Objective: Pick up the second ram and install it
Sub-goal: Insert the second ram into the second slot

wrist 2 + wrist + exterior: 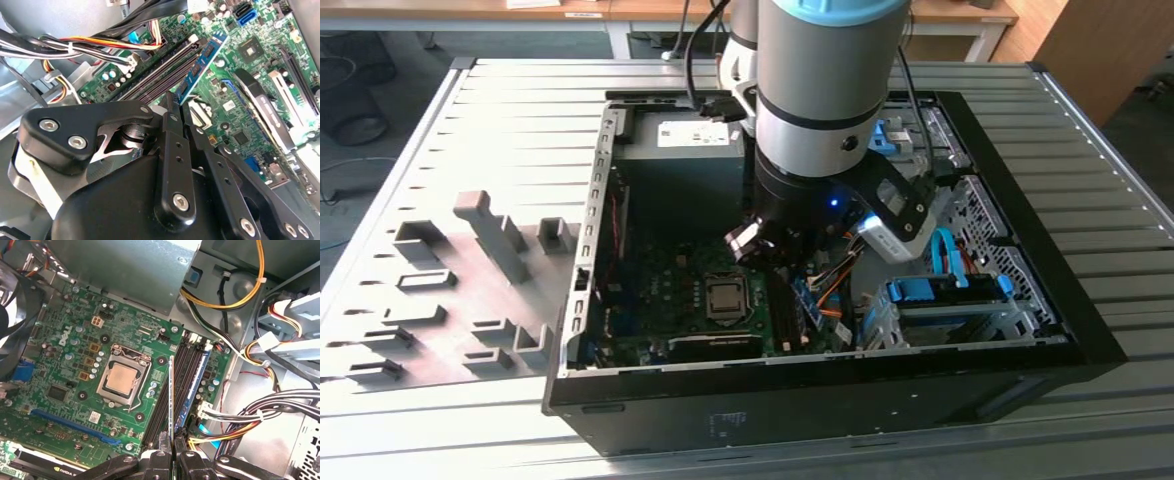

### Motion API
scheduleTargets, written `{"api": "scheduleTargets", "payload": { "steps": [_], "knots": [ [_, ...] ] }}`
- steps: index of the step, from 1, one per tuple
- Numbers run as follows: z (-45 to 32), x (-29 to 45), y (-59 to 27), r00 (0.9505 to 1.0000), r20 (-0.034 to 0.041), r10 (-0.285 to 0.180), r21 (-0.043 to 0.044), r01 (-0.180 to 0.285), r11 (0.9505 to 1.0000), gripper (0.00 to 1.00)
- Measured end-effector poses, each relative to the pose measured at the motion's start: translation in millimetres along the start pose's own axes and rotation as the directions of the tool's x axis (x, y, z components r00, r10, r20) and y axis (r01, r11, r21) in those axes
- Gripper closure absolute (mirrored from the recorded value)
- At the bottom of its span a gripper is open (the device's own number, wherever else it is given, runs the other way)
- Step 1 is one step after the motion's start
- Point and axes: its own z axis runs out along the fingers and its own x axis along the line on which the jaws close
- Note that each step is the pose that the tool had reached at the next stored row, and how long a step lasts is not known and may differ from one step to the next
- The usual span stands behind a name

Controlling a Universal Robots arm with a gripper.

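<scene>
I have open air over the motherboard [65, 365] — the CPU socket [122, 382] lies flat and nothing tall stands around it. The far side of the memory slots [182, 370] is tighter: a cable bundle [250, 412] runs just beside them, and the drive cage [947, 300] stands near. The second ram [172, 390], clamped in my gripper [173, 446], hangs edge-on over the slots.

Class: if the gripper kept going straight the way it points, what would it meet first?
Probably the dark memory slots: the gripper holds the second ram edge-on over them, beside the seated blue stick. The gap is unclear.
</scene>
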Motion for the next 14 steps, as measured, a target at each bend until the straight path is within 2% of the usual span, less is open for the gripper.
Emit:
{"api": "scheduleTargets", "payload": {
  "steps": [14],
  "knots": [
    [0.1, 0.0, 0.0, 0.9983, 0.0015, 0.058, 0.0039, -0.058, 0.9983, 0.86]
  ]
}}
